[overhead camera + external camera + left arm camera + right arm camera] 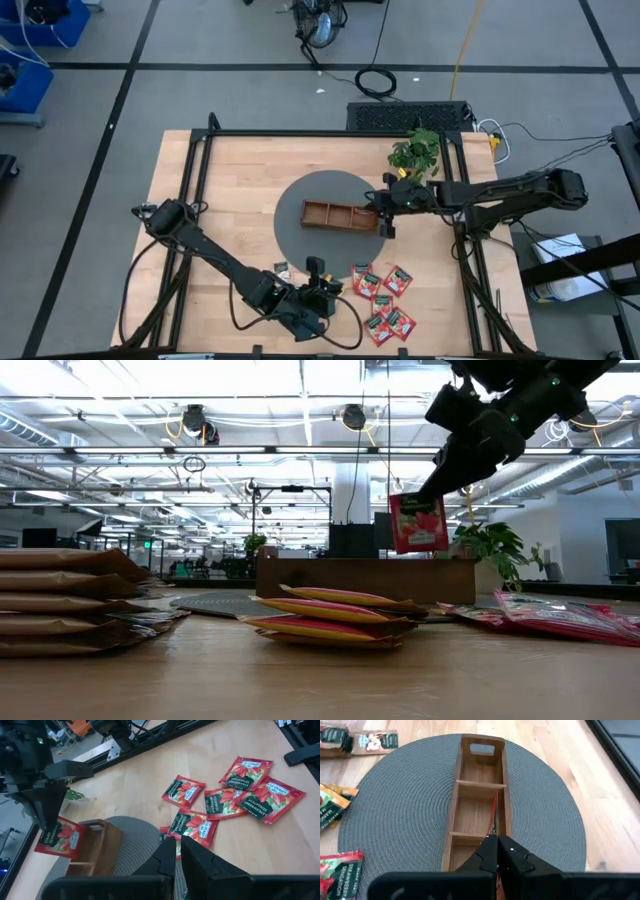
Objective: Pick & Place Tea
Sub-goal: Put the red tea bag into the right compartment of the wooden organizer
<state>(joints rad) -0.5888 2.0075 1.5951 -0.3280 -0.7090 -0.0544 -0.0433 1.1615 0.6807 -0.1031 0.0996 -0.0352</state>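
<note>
From the near edge, the pale wooden table (200, 180) runs smooth under stacked orange-yellow sachets (330, 615) and glossy red sachets (385, 300) fanned flat. The left gripper (318, 285) hovers above the table at the near edge, fingers pressed together on nothing. Farther on, a round grey woven mat (395, 820) carries the brown wooden tray (340, 216). Above its right end the right gripper (386, 222) pinches one red sachet (418, 523), hanging upright. Behind stand a small green plant (417, 152) and the grey concrete floor (200, 40).
</note>
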